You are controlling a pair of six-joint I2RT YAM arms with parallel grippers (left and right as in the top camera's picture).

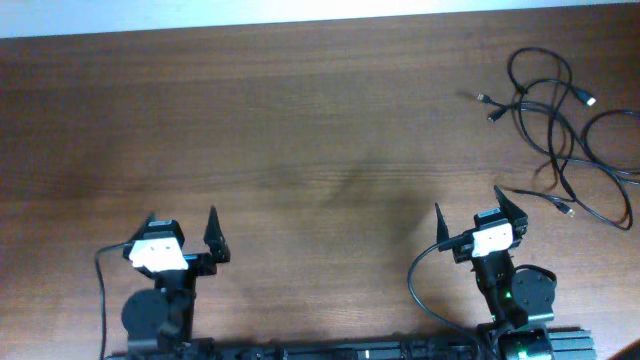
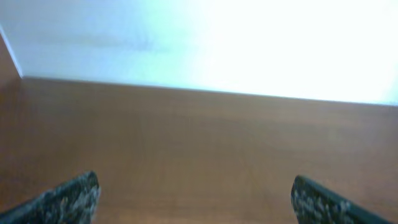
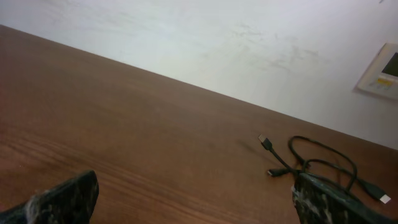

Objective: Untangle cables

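The cables (image 1: 565, 130) are thin black cords lying in a loose tangle at the far right of the wooden table, with small plugs and pale tips at their ends. In the right wrist view the cables (image 3: 317, 163) lie ahead to the right, partly behind the right finger. My right gripper (image 1: 468, 212) is open and empty near the front edge, well short of the tangle; its fingers (image 3: 194, 198) frame bare wood. My left gripper (image 1: 182, 225) is open and empty at the front left, far from the cables; its fingers (image 2: 194, 199) show only table.
The wooden table (image 1: 300, 140) runs to a pale wall at the back. A white wall panel (image 3: 380, 71) shows at the right wrist view's right edge. Thicker black arm wires (image 1: 415, 285) loop beside each arm base.
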